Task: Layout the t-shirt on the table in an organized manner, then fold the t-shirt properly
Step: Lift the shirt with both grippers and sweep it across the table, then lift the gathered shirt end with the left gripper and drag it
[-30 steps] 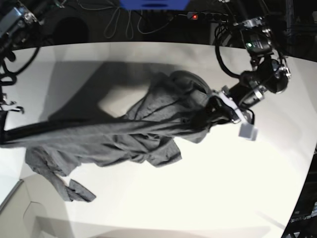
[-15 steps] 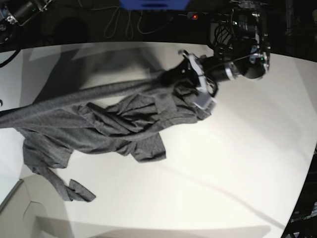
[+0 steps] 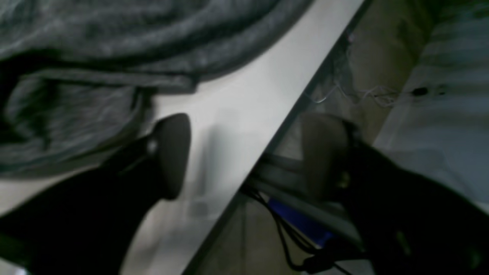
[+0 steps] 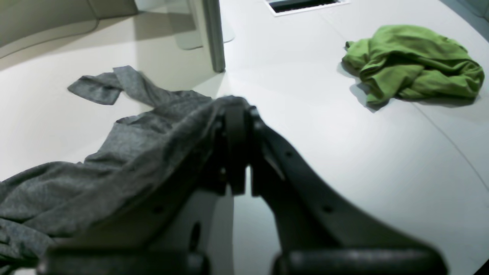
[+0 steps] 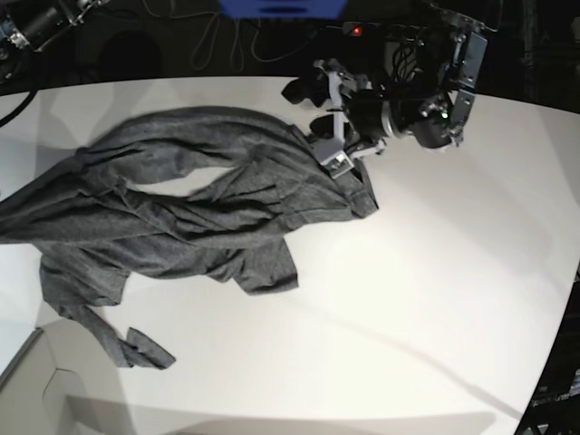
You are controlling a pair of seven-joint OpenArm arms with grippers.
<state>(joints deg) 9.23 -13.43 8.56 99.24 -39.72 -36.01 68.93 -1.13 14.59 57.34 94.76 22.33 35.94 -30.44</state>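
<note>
Shirt (image 5: 190,208): lying crumpled on worktop (image 5: 408,299), long axis running left–right across base view. Left claw (image 5: 319,113): jaws standing apart, empty, hovering just beside the shirt's far right end, nearer arm. Right claw (image 4: 237,126): clenching the opposite end. Against half a second earlier: left has released, and the taut rope of cloth is now slumping flat.

The t-shirt (image 5: 181,208) is soft heathered grey knit cloth, matt and wrinkled, bunching in rope-like folds just beyond the left gripper's (image 3: 248,156) fingers (image 3: 172,152). Those fingers look like dark matt plastic with smooth rounded pads. The table (image 5: 408,299) under them is smooth white with a dull sheen. The right gripper (image 4: 238,149) is black matt plastic, with knit draped against its fingers. Well beyond its fingertips lies a crumpled green cloth (image 4: 412,63), matt.
</note>
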